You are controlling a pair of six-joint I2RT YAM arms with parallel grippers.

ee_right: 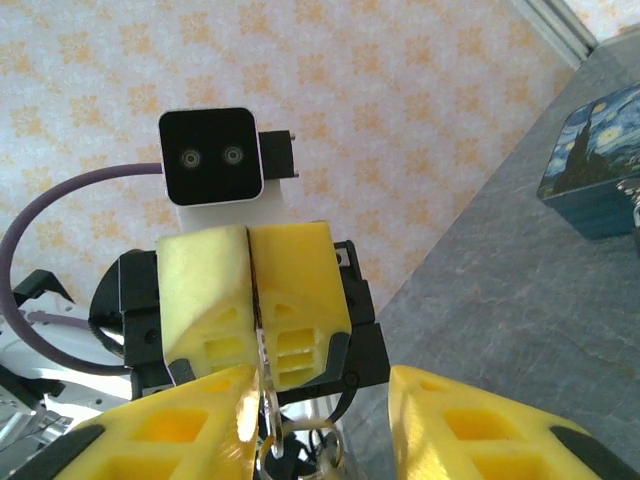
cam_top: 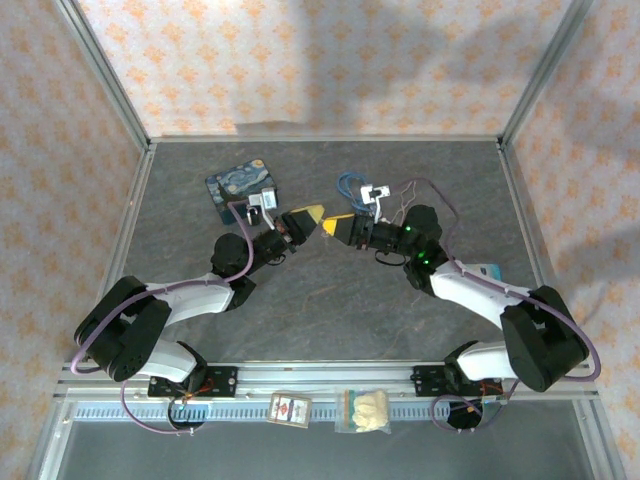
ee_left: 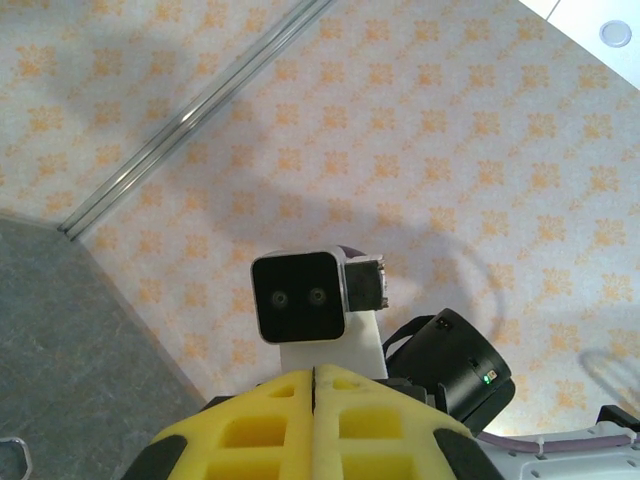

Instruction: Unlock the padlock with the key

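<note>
My left gripper (cam_top: 309, 217) is shut, its yellow fingers (ee_right: 290, 285) pressed together on the key (ee_right: 262, 365). The slim pale blade sticks out of the seam between them and hangs toward a thin metal ring (ee_right: 318, 440). My right gripper (ee_right: 320, 425) faces it tip to tip above the table and is open, with the key and ring in the gap close to its left finger (ee_right: 185, 420). A dark shape sits below the ring at the frame's edge; I cannot tell whether it is the padlock. In the left wrist view the left fingers (ee_left: 340, 415) meet with no gap.
The blue-and-yellow painted tin (cam_top: 240, 185) lies on the grey table behind the left arm. A coiled blue cable (cam_top: 352, 184) sits behind the right wrist. A small card box (cam_top: 291, 409) and a bag (cam_top: 364, 410) rest on the front rail. Patterned walls enclose the table.
</note>
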